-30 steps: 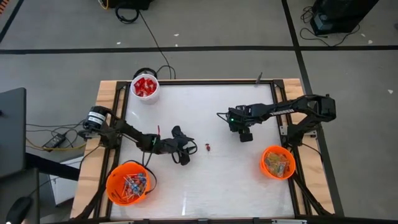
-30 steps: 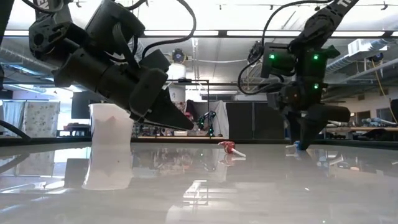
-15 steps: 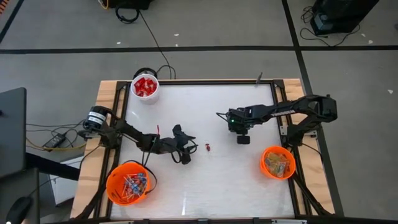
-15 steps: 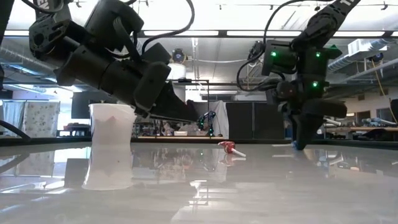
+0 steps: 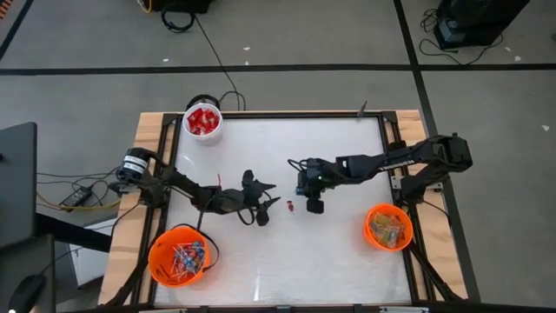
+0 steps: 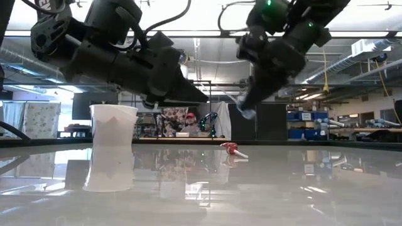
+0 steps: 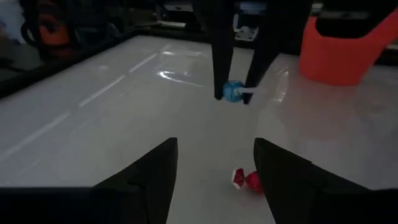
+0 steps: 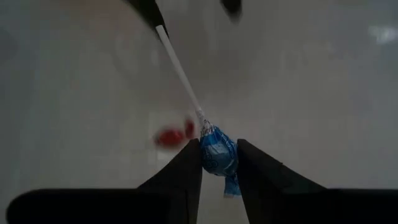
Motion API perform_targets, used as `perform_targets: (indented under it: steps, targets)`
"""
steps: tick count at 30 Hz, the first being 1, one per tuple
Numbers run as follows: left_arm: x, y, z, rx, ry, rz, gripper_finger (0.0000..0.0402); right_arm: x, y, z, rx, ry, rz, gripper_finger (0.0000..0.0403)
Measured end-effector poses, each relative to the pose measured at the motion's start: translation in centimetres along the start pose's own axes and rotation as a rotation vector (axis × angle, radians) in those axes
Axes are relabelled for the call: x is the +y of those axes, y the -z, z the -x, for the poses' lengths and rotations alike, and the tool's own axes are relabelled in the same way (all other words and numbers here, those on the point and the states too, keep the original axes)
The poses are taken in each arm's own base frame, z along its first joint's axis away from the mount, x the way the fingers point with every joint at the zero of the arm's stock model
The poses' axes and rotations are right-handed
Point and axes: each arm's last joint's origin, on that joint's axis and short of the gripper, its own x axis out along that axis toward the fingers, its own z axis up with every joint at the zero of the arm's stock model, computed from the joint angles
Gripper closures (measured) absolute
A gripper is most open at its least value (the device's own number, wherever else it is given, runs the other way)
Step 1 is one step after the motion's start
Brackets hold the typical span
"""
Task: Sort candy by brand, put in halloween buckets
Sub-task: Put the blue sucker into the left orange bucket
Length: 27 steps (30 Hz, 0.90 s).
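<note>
High view: white pail (image 5: 203, 123) holds red packets (image 5: 202, 120).

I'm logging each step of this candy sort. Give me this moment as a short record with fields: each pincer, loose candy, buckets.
right pincer: shut on the blue lollipop, held clear above the table middle
left pincer: open, empty, raised over the table, pointed at the red candy
red candy: lying loose on the table, between the two arms
left orange bucket: holds lollipops
right orange bucket: holds wrapped pieces
white bucket: holds red packets
</note>
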Motion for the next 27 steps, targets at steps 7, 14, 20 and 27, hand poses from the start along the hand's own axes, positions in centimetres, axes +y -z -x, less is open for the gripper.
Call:
perform_targets:
  steps: [7,14,20,27]
  targets:
    - [-0.3,-1.0,0.0,-0.086,0.058,0.001,0.0183,1.6,-1.1,0.1,-0.122,-0.037,-0.04,0.0303]
    - [-0.7,-1.7,0.2,-0.157,0.16,-0.07,0.0186,2.0,-1.2,0.1,-0.129,-0.026,-0.047,0.0303]
    - [-0.7,-1.8,0.2,-0.162,0.164,-0.069,0.0245,2.0,-1.3,0.1,-0.147,-0.027,-0.047,0.0303]
    - [-0.7,-1.9,0.2,-0.17,0.164,-0.064,0.0382,2.0,-1.4,0.1,-0.152,-0.029,-0.047,0.0303]
